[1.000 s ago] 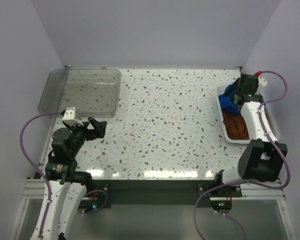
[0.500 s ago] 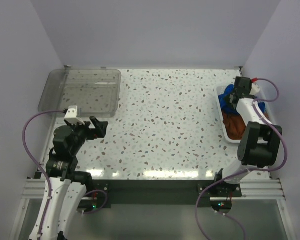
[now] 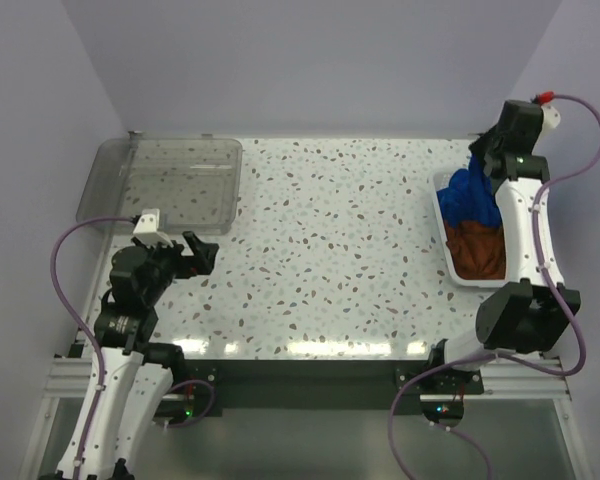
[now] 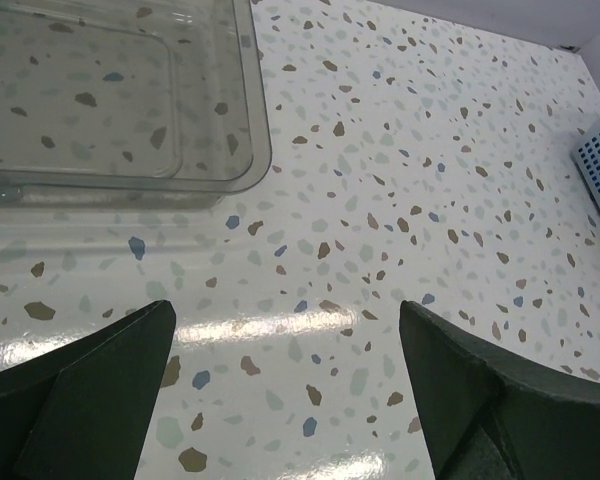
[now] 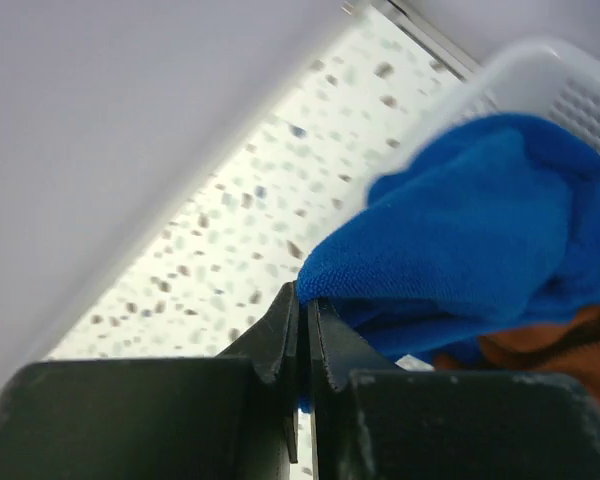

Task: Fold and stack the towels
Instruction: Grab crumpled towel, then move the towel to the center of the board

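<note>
This is looking like a robotics lab test cell, not a home. Plain lilac walls (image 3: 310,60) are closing in a speckled surface (image 3: 340,240) on three sides. Two white arms, left (image 3: 120,320) and right (image 3: 520,230), are sitting bolted to an aluminium frame (image 3: 60,375) at the near edge, trailing purple cables (image 3: 55,270). Staged props are lying out: a clear tray (image 3: 110,180) far left, a basket (image 3: 450,262) of towels (image 3: 475,250) far right.

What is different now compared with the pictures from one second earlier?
The right gripper closed on the blue towel and rose, lifting it partly out of the white basket. The left gripper, open, the clear tray and the rust-brown towel stayed where they were.
</note>
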Motion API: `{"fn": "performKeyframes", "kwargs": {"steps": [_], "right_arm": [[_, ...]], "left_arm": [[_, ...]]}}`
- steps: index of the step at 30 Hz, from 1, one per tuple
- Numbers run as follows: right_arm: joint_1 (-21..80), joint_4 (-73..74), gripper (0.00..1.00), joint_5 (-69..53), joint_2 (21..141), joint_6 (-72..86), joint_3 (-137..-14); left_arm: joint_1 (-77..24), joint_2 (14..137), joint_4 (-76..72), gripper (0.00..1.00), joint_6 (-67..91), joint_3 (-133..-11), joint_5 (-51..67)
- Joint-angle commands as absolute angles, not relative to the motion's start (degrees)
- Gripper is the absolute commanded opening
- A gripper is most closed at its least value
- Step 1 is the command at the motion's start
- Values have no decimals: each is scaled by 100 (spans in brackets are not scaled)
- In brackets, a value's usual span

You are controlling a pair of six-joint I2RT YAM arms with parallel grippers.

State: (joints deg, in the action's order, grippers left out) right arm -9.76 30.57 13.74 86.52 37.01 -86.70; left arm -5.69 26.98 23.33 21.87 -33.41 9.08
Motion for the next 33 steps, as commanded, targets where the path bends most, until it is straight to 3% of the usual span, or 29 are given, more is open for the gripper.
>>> {"fn": "performKeyframes", "kwargs": {"steps": [1,9,14,20,25,29,33], "right_arm": [[-634,3251,0,1046,8647,3323,-9797],[772,3077,0,740,9465,2725,-12547],[1107,2085,0,0,9712,2909,-13298],[1643,1151,0,-465,8825,2979,-11718],[2205,1441,0,-992,7554,2822,-9198],[3379,2266,0,-1440,7024,2339,-7345],[4936,3031,6,-1188,6978,1847,-6382]], "left_arm": [[-589,2777,2083,100,2074,-3375,1072],[-571,2812,2101,100,2074,-3384,1055],[-571,2795,2101,100,2074,-3384,1055],[-571,2760,2109,100,2083,-3366,1046],[-571,2786,2083,100,2092,-3357,1160],[-571,2848,2101,100,2118,-3401,1309],[-571,2909,2294,100,2188,-3620,1380]]}}
